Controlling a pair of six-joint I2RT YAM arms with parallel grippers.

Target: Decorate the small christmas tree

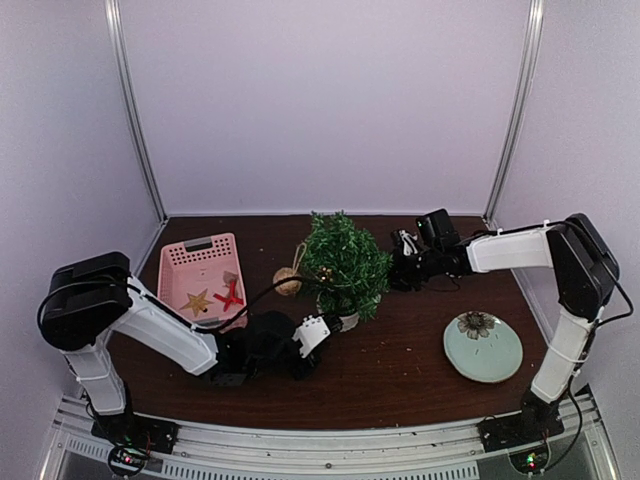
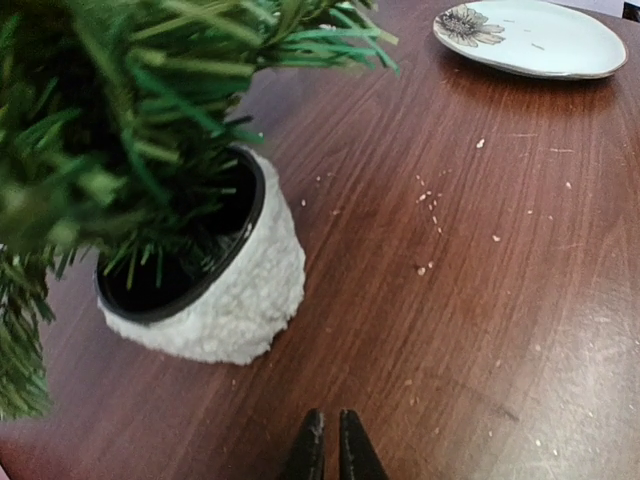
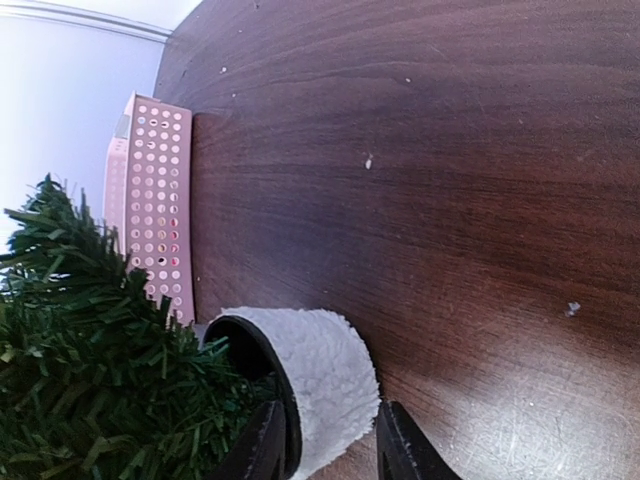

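I see the small christmas tree [image 1: 345, 262], bushy dark-green needles, upright in its round fuzzy white pot [image 2: 240, 300] mid-table, between the pink perforated plastic basket [image 1: 166, 275] and the pale green ceramic plate [image 1: 510, 366]. My left gripper [image 2: 329, 450] is closed and empty beside the pot. My right gripper [image 3: 330, 445] has its jaws apart.

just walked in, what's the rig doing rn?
Both arms are working at the small christmas tree. The left gripper is shut on nothing, low over the table beside the tree's white pot. The right gripper has its jaws apart at the tree's right side, pointed at the pot, not gripping it as far as I can tell. A round tan ornament sits at the tree's left edge. A gold star and red bow lie in the pink basket.
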